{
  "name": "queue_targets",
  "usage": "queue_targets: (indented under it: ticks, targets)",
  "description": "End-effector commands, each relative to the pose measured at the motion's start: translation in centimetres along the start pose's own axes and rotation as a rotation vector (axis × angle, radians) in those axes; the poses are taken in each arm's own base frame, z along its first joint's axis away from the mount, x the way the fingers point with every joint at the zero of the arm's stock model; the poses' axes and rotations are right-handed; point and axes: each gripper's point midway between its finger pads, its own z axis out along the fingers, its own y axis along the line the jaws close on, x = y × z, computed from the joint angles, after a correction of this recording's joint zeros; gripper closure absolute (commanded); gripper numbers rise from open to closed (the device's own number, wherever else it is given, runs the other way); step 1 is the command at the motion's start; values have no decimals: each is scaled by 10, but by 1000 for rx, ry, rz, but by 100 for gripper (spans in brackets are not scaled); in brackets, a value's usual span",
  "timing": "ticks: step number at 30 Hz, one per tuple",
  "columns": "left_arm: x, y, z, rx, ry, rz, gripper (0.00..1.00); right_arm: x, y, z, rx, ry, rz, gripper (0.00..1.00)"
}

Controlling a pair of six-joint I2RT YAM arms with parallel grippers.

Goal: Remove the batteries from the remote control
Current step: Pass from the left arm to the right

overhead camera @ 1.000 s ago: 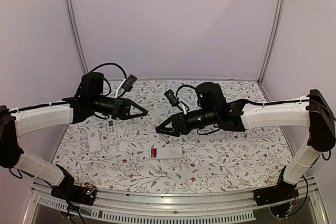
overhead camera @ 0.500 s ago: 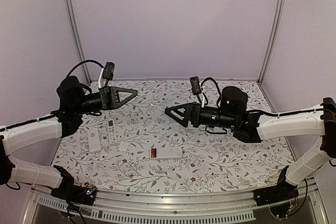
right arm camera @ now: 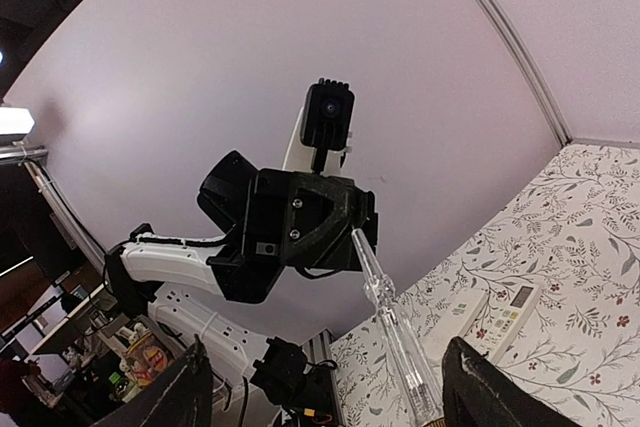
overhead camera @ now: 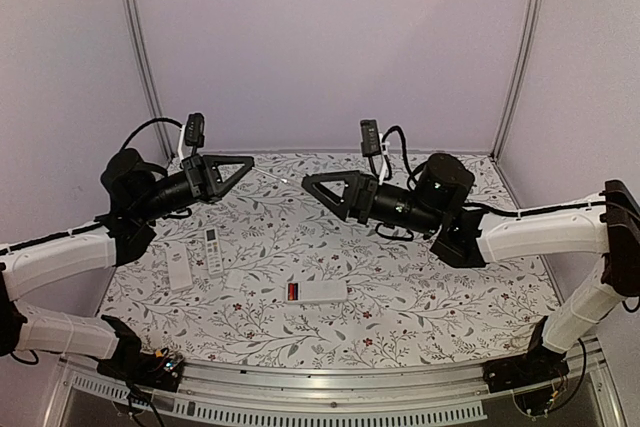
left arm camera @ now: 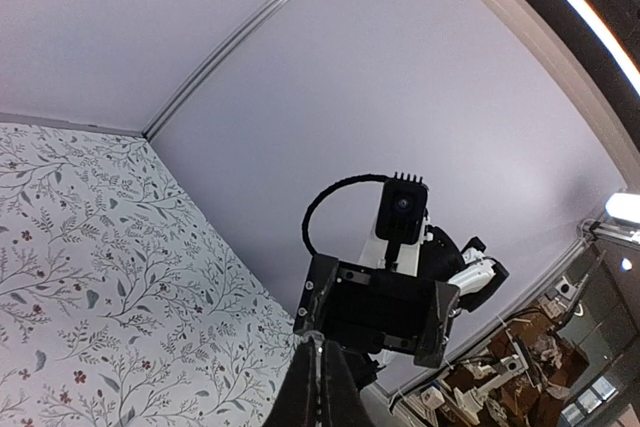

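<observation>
Lying flat on the flowered tablecloth (overhead camera: pixel 430 297), the white remote control (overhead camera: pixel 325 290) has its battery bay uncovered at its left end. The batteries (overhead camera: pixel 292 292) sit inside it, showing as a red band and a black band; finer detail is too small to tell. Any print on the casing is too small to read. Near the remote control on its left rests a flat white piece (overhead camera: pixel 233 279). Farther left lie a slim white remote (overhead camera: pixel 213 250) with a small screen and a shorter white one (overhead camera: pixel 180 274). The remote control is in plain sight from above. Both arms hang in the air beyond it, tips facing each other. The left gripper (overhead camera: pixel 245 164), up and left of the remote control, is clenched on a thin clear stick (right arm camera: pixel 383 292) that points toward the right gripper (overhead camera: pixel 312 184). The right gripper hovers beyond the remote control with its fingers (right arm camera: pixel 190 387) spread wide, grasping nothing.
</observation>
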Motion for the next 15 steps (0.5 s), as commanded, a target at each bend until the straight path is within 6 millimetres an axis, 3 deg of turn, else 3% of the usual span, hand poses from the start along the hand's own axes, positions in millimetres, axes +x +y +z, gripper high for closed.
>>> queue_targets:
  ticks: [1, 6, 15]
  targets:
    - [-5, -8, 4, 20, -18, 4, 100, -3, 7, 9, -35, -9, -10, 26]
    - [-4, -8, 6, 25, -13, 0, 100, -1, 5, 15, -40, 6, -14, 35]
    - [-7, -18, 7, 65, -8, 6, 100, 7, -13, 14, 21, 6, 9, 30]
